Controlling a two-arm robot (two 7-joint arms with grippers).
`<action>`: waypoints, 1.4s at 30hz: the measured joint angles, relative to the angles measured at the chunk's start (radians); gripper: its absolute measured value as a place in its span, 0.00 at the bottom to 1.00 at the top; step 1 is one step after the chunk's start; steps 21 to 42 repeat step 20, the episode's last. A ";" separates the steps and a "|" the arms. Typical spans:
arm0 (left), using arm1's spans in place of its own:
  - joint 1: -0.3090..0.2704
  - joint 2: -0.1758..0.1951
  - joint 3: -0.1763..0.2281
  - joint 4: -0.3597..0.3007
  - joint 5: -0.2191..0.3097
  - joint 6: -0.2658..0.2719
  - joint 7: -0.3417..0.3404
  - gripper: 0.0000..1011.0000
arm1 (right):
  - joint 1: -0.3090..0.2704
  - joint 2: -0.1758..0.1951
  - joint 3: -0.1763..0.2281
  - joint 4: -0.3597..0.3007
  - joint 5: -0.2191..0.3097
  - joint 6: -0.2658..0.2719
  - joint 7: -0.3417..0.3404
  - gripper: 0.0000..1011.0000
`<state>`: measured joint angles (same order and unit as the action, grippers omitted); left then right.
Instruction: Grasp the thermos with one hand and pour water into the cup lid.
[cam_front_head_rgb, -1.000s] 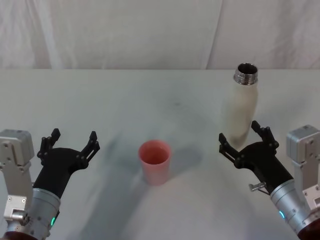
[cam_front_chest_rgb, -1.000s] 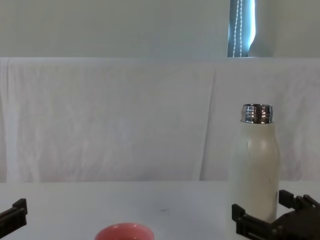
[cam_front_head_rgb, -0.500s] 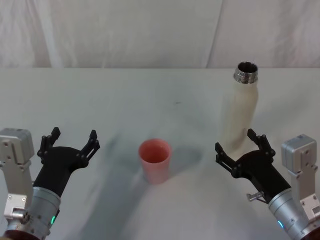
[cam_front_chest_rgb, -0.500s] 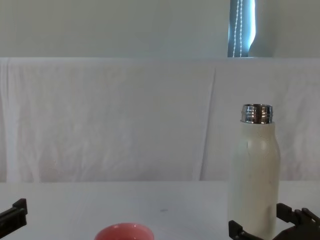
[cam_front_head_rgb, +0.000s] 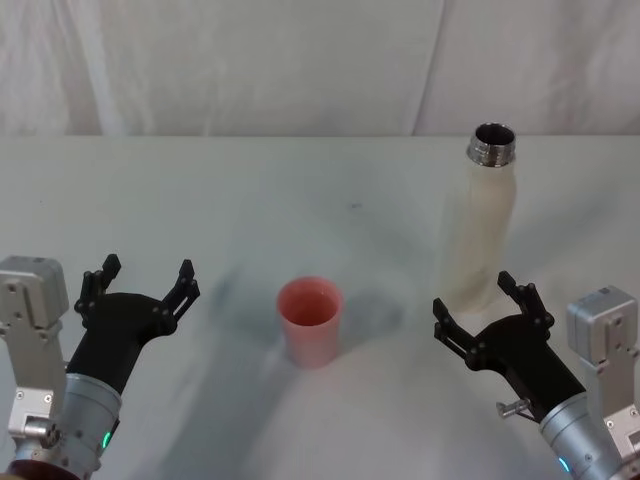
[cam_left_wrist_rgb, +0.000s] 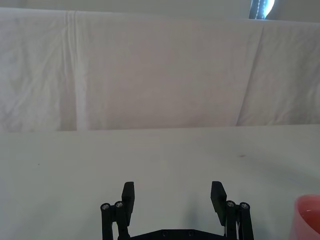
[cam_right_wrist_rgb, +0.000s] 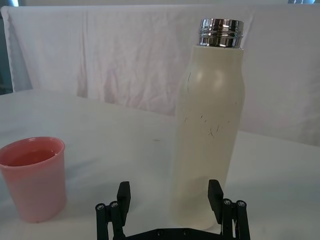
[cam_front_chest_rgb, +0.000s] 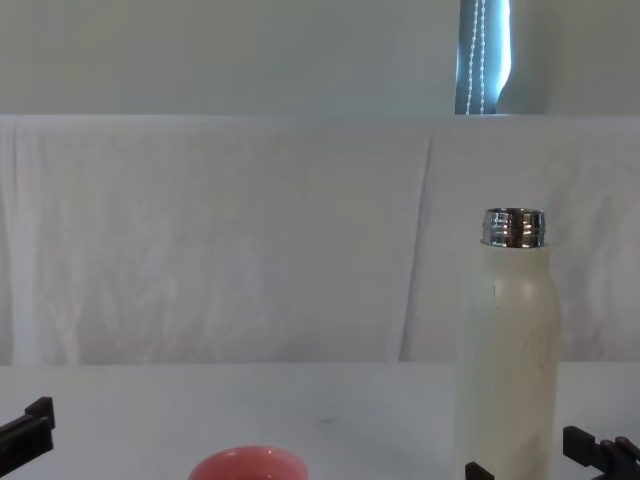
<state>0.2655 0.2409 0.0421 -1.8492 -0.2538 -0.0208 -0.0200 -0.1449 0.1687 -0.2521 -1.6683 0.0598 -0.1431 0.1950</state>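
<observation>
On the table (cam_front_head_rgb: 250, 190) stand one thermos (cam_front_head_rgb: 478, 225) (uncapped) and one cup lid (cam_front_head_rgb: 310, 322). Right gripper (cam_front_head_rgb: 484, 312) jaws gape empty, thermos just beyond them; left gripper (cam_front_head_rgb: 136, 284) likewise spread, holding nothing.

matt thermos (cam_right_wrist_rgb: 210, 130), shiny metal neck (cam_right_wrist_rgb: 220, 33)

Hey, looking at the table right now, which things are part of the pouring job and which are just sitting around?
Part of the job:
- thermos, upright, neck uncapped
- cup lid, pink, upright near the table's middle
- right hand, open, just short of the thermos

Just there:
- left hand, open, idle over the table's left side
- white table
- white cloth backdrop
</observation>
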 joint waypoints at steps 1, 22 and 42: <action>0.000 0.000 0.000 0.000 0.000 0.000 0.000 0.99 | 0.001 0.000 0.000 0.000 0.000 0.000 0.000 0.99; 0.000 0.000 0.000 0.000 0.000 0.000 0.000 0.99 | 0.006 -0.001 0.000 0.002 0.002 0.001 -0.001 0.99; 0.000 0.000 0.000 0.000 0.000 0.000 0.000 0.99 | 0.006 -0.001 0.000 0.002 0.002 0.001 -0.001 0.99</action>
